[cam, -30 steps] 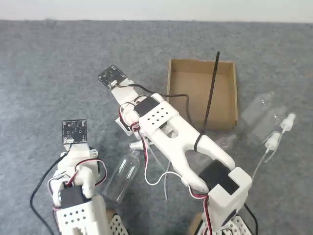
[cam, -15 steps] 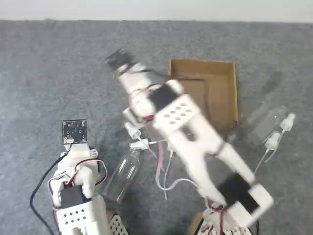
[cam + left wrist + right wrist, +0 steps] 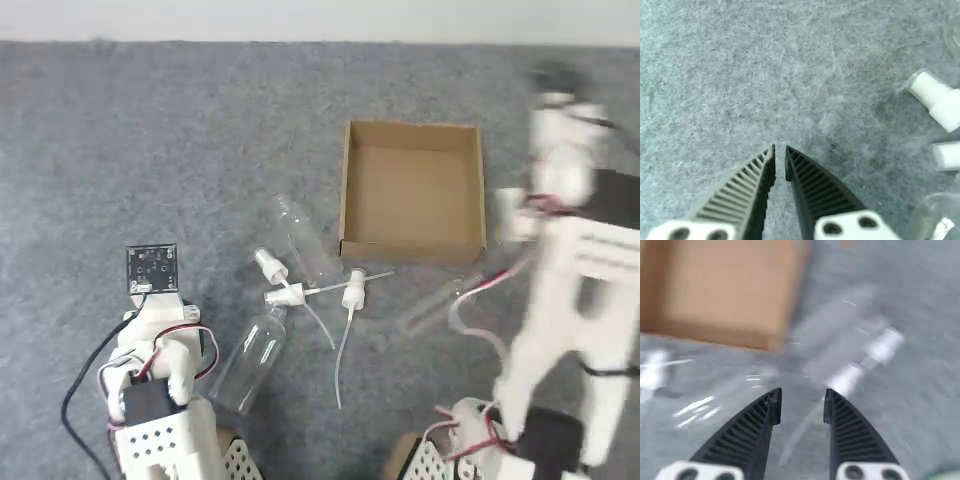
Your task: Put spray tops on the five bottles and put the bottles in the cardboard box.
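Cardboard box (image 3: 412, 190) lies unfilled, a bottle (image 3: 250, 355) near it uncapped, so the right pincer (image 3: 801, 397) hangs beside the box, parted, empty, seemingly ready.

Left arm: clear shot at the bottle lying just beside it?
Probably yes. The bottle lies on open carpet beside the left tool, nothing between them; the right arm is far off. The tool is shut, so it must open first.

The left arm (image 3: 150, 390) sits folded at the near left; the left gripper (image 3: 780, 150) has its jaws almost together, holding nothing. The right arm (image 3: 575, 280) stands at the right; the right gripper (image 3: 801, 394) has its jaws apart.
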Controlling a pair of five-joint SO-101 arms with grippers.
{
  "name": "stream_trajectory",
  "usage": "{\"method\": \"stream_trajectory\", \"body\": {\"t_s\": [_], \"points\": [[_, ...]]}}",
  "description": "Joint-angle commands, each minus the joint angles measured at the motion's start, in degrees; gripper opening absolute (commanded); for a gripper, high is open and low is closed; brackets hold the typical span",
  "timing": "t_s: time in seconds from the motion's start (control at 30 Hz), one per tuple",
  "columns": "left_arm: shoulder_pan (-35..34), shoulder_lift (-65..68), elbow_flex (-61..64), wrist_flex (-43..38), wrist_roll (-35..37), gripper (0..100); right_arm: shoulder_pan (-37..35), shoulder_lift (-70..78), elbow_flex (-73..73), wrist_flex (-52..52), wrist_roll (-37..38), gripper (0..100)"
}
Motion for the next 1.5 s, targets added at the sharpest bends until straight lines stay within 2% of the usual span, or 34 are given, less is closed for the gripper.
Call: {"method": "stream_trajectory", "body": {"t_s": [0.0, 0.13, 0.23, 0.43, 0.77, 0.87, 0.97, 1.17, 1.47], "points": [[0.2, -1.0, -0.3, 0.3, 0.4, 3, 15.4, -1.4, 3.1, -7.7, 4.7, 11.9], [0.2, -1.0, -0.3, 0.3, 0.4, 3, 21.2, 3.6, 9.9, -18.9, 6.5, 12.0], [0.2, -1.0, -0.3, 0.3, 0.4, 3, 22.9, 9.8, 11.3, -24.7, 6.3, 12.1], [0.2, -1.0, -0.3, 0.3, 0.4, 3, 22.6, 21.8, 7.8, -33.4, -1.1, 12.1], [0.2, -1.0, -0.3, 0.3, 0.4, 3, 21.8, 35.8, 0.9, -38.5, -7.9, 12.5], [0.2, -1.0, -0.3, 0.3, 0.4, 3, 20.8, 38.1, -1.6, -38.2, -9.1, 17.7], [0.2, -1.0, -0.3, 0.3, 0.4, 3, 19.4, 39.4, -2.9, -37.9, -9.1, 22.0], [0.2, -1.0, -0.3, 0.3, 0.4, 3, 17.5, 42.2, -2.8, -38.4, -9.1, 22.1], [0.2, -1.0, -0.3, 0.3, 0.4, 3, 18.9, 48.7, -3.1, -40.6, -9.1, 19.6]]}}
